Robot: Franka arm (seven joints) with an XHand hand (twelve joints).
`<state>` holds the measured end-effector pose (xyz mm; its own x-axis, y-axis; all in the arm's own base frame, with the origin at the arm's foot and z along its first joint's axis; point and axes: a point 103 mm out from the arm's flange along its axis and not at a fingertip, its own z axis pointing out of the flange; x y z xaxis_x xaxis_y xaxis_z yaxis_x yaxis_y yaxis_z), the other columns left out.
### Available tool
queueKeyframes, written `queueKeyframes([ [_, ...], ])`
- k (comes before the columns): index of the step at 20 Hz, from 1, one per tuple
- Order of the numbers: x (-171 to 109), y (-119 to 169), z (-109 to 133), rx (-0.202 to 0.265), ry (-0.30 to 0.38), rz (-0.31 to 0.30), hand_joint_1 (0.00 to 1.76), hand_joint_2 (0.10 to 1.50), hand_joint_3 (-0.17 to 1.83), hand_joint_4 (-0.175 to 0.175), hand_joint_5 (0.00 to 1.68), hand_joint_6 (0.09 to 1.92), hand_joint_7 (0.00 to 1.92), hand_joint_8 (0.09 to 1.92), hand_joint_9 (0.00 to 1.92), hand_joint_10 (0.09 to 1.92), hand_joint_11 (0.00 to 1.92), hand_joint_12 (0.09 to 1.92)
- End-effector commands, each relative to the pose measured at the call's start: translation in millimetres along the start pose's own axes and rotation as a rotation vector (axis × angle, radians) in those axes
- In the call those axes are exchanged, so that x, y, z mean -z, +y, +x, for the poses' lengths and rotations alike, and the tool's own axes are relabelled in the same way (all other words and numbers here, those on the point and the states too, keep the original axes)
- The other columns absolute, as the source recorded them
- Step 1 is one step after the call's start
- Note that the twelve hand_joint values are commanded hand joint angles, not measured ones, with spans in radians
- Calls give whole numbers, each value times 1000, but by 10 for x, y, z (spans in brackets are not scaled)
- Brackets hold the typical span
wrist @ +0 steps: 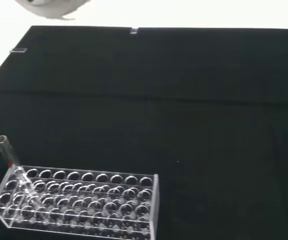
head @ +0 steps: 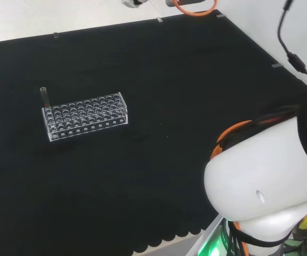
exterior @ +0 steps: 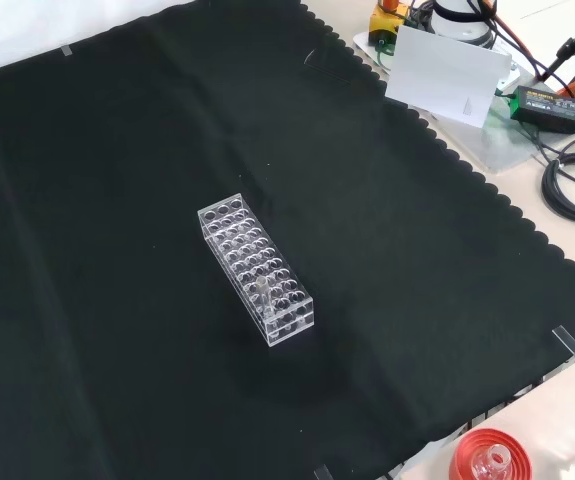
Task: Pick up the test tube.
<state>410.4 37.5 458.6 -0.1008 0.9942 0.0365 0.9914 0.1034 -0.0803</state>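
Standing at the rack's (head: 85, 116) left end, left of centre in your head view, the test tube (head: 44, 97) leans slightly; hand's (wrist: 51, 7) fingers: cannot tell.

Rack (wrist: 78, 205) base cut off

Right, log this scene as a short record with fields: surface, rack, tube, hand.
surface: black cloth over the bench
rack: clear rack with many holes, standing on the cloth
test tube: one clear test tube, upright in a corner hole at the rack's left end in the head view, sticking up above the rack
hand: high above the bench, away from the tube; finger pose cannot be told
task state: tube not yet picked up
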Motion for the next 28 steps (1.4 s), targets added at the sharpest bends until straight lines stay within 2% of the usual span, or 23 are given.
queueKeyframes([
  [1, -115, 636, 318, 173, 73, 3, 726, 677, 561, -65, 177, 87, 74, 858, 42, 1025, 0, 1550],
  [4, -217, 807, 437, 206, 85, 21, 747, 678, 560, -67, 199, 87, 104, 860, 75, 1025, 0, 1579],
  [10, -494, 1110, 729, 271, 66, 78, 767, 681, 560, -69, 220, 87, 135, 864, 105, 1026, 0, 1593],
  [11, -579, 1267, 952, 286, 52, 98, 770, 681, 560, -68, 222, 87, 139, 864, 109, 1026, 0, 1594],
  [14, -712, 1411, 1265, 322, 33, 139, 777, 683, 561, -69, 226, 87, 149, 864, 122, 1027, 0, 1597],
  [20, -1084, 1453, 1288, 368, 63, 192, 793, 684, 564, -69, 235, 87, 182, 868, 149, 1024, 0, 1610],
  [28, -1518, 1552, 1643, 415, 52, 284, 813, 679, 580, -72, 264, 87, 239, 858, 196, 1004, 25, 1612],
])
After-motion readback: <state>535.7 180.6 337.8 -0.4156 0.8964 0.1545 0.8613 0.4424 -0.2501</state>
